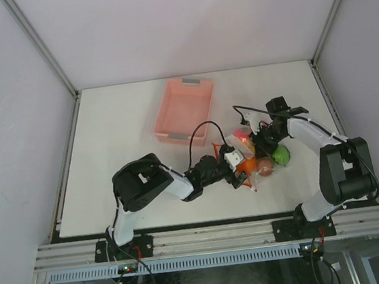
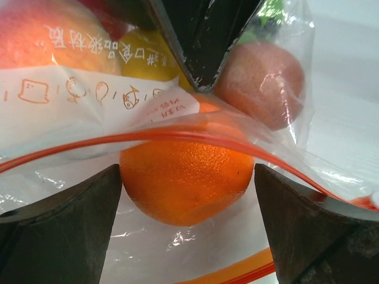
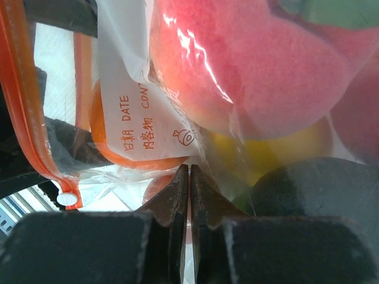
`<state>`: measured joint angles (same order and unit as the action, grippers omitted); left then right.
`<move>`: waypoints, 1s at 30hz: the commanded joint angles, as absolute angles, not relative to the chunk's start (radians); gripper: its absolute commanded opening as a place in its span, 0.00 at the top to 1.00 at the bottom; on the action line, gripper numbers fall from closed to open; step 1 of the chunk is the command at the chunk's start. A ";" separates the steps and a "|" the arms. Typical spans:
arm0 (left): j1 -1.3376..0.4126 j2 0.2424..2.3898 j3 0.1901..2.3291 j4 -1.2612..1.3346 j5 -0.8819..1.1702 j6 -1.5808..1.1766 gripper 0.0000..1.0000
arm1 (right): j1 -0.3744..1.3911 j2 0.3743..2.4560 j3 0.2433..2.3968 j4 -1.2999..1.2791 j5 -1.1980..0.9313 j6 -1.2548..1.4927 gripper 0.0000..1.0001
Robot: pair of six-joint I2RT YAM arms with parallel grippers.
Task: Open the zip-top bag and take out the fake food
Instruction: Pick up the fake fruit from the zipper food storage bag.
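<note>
Left hand (image 2: 188,177): released, with its fingers spread wide and gripping nothing. It reaches in from the near left to the bag's mouth end.
Zip-top bag (image 2: 148,254): lies on the bench (image 1: 120,136) right of centre, between the two hands, with its mouth turned toward the left hand.
Zipper strip (image 2: 177,135): its long axis runs crosswise to the left hand's reach, arcing from one finger to the other. A second orange strip shows lower down and apart from it, so the mouth looks parted.
Orange (image 2: 177,201): sits straight ahead of the left hand, just past the upper strip, and fills the gap between the spread fingers.
Right hand (image 3: 189,171): clenched, with its tips pressed together on the bag's film. It seems to be nipping the film farther in, just past the orange, opposite the left hand.
Other fake food: a peach fruit (image 2: 260,83), a yellow one (image 2: 148,59) and a red-pink one (image 3: 260,71) are bunched deeper inside, beyond the orange. A green one (image 1: 282,153) lies at the far-right end.
Deciding relation: the left hand is the nearer one to the opening and the orange. The move is likely straight forward between the two strips.
Pink basket (image 1: 183,112): farther back and to the left, well apart from the bag.
</note>
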<state>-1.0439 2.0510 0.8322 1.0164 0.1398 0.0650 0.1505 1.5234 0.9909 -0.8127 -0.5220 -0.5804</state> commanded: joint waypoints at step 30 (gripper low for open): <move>-1.024 1.762 0.627 1.056 0.080 -0.230 0.69 | 0.125 1.493 1.049 -0.849 -0.575 -0.593 0.97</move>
